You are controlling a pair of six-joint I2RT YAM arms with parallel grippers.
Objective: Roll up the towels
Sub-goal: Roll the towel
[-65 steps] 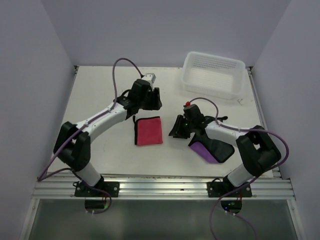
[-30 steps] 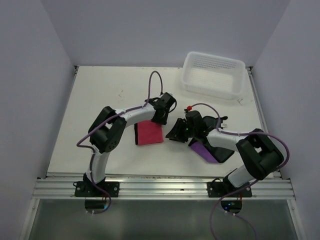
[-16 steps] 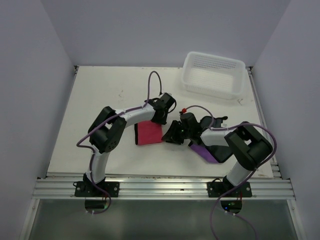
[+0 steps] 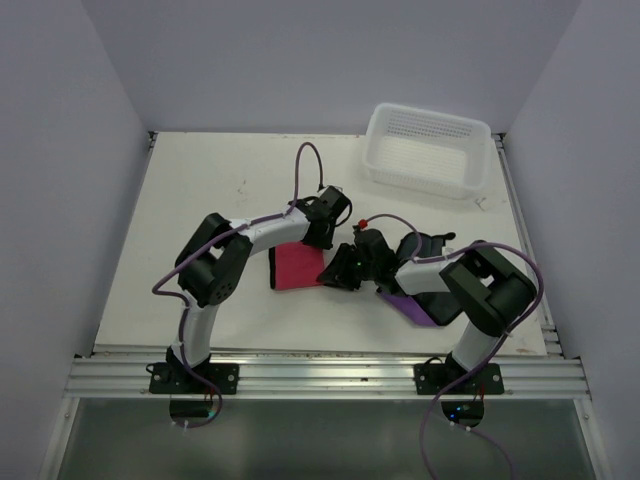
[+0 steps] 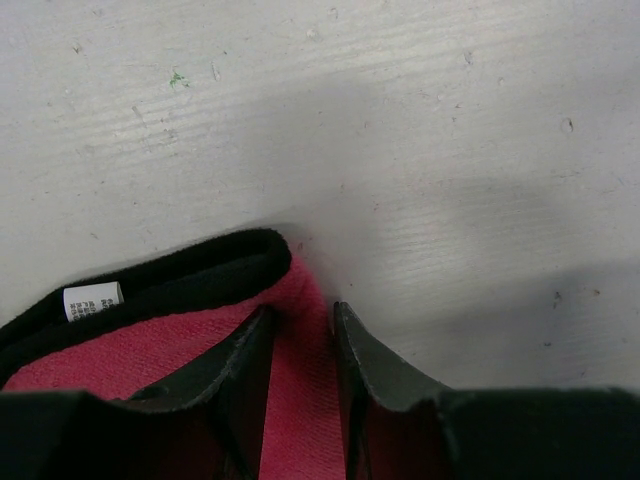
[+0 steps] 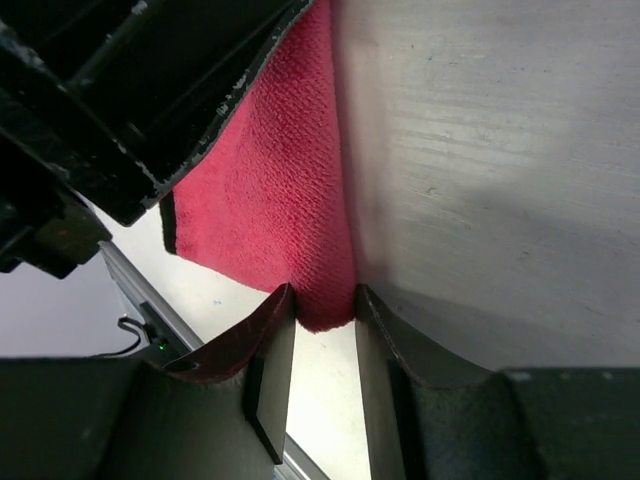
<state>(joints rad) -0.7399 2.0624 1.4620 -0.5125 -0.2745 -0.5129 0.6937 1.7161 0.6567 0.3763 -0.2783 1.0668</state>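
Pale lavender walls (image 4: pixel 330 60) box in a white table (image 4: pixel 210 180) that's scuffed and speckled up close. A silver rail (image 4: pixel 320 375) runs along the near edge, with what looks like dark glass (image 4: pixel 320 440) below.

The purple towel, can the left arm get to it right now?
Probably not easily. The purple towel lies partly under the right arm. The left gripper is shut on the pink towel, and so is the right gripper.
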